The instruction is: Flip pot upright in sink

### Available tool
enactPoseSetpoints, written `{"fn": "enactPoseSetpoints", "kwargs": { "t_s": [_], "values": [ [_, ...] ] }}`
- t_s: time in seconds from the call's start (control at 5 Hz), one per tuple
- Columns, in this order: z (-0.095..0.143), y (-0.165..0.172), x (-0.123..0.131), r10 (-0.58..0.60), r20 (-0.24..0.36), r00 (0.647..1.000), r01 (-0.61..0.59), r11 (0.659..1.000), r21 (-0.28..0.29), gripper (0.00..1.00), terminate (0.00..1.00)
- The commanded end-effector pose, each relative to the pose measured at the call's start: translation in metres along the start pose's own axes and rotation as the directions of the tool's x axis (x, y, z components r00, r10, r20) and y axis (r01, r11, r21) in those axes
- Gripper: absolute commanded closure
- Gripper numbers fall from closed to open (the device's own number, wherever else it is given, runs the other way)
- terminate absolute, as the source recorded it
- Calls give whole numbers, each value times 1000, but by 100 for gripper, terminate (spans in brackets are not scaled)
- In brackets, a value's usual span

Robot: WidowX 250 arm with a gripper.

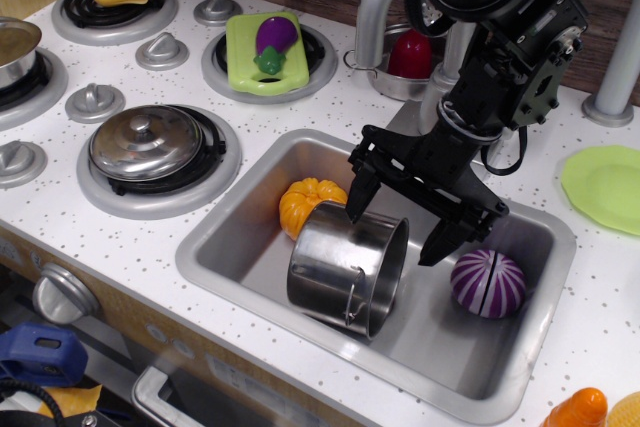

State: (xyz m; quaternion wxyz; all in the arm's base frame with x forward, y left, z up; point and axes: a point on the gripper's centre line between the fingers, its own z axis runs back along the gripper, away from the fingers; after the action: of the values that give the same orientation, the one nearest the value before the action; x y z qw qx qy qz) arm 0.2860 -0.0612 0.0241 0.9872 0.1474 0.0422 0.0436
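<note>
The shiny steel pot (345,265) lies on its side in the sink (250,209), its open mouth facing right and a wire loop handle (354,297) showing at its lower rim. My gripper (398,217) hangs open just above the pot's upper right rim. One black finger (358,193) is by the pot's top edge and the other (445,237) is to the right of the mouth. It holds nothing.
An orange toy pumpkin (303,201) sits behind the pot on the left and a purple onion (487,283) lies at the sink's right. Behind stand the chrome faucet (378,9), a small pot with a red item (408,59), a lidded pot (146,142) and a green plate (604,183).
</note>
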Motion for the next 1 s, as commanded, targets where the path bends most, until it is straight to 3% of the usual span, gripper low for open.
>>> {"fn": "enactPoseSetpoints", "kwargs": {
  "t_s": [0.0, 0.2, 0.6, 0.8],
  "values": [
    [0, 0, 0, 0, 0, 1000, 0, 1000, 0, 0, 0],
    [-6, -2, -4, -67, 34, 997, 60, 982, 178, 0, 0],
    [-14, 2, -3, -125, 49, 991, 97, 917, 388, 0, 0],
    [-19, 5, -1, -137, 74, 988, 89, 888, 452, 0, 0]
  ]
}}
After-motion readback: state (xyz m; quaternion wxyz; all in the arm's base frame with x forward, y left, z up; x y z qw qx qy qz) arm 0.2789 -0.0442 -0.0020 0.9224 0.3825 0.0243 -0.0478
